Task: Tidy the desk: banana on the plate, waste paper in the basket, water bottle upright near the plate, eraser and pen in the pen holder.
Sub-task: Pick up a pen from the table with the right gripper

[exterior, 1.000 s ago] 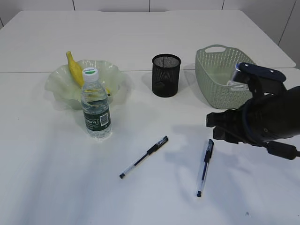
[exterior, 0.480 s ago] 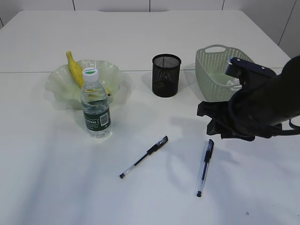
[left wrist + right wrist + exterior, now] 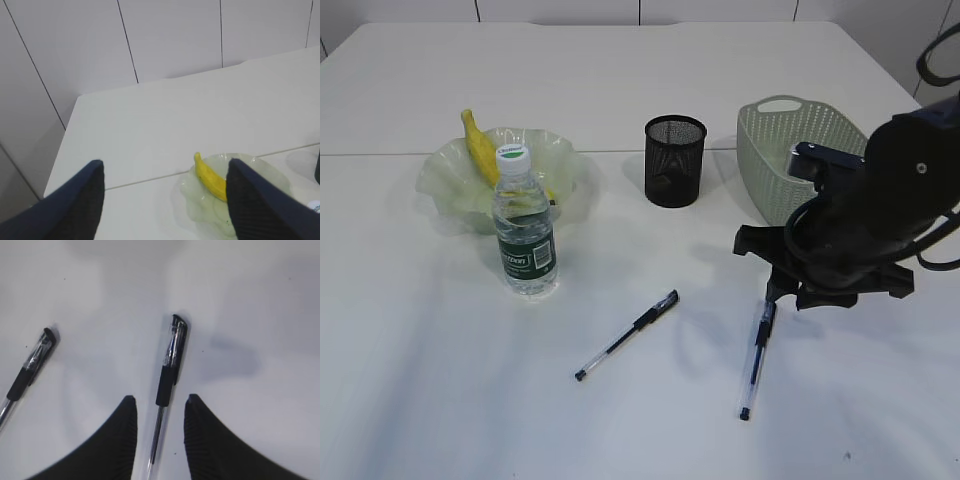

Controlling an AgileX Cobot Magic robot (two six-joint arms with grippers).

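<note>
The banana (image 3: 478,145) lies on the pale green plate (image 3: 445,185). The water bottle (image 3: 525,225) stands upright in front of the plate. The black mesh pen holder (image 3: 674,160) stands at centre. Two pens lie on the table, one at centre (image 3: 628,334) and one to the right (image 3: 757,345). My right gripper (image 3: 772,292) is open, low over the right pen. In the right wrist view its fingers (image 3: 159,405) straddle that pen (image 3: 170,365) without touching it. My left gripper (image 3: 165,165) is open and empty, held high off to the left of the plate (image 3: 200,207) and banana (image 3: 210,177).
The green woven basket (image 3: 790,140) stands at the back right, partly hidden by my right arm. The other pen (image 3: 27,372) shows at the left of the right wrist view. A table seam runs across behind the plate.
My right arm has swung left and down from beside the basket. Its open fingers now sit over the upper end of the right pen. Objects have not moved.
</note>
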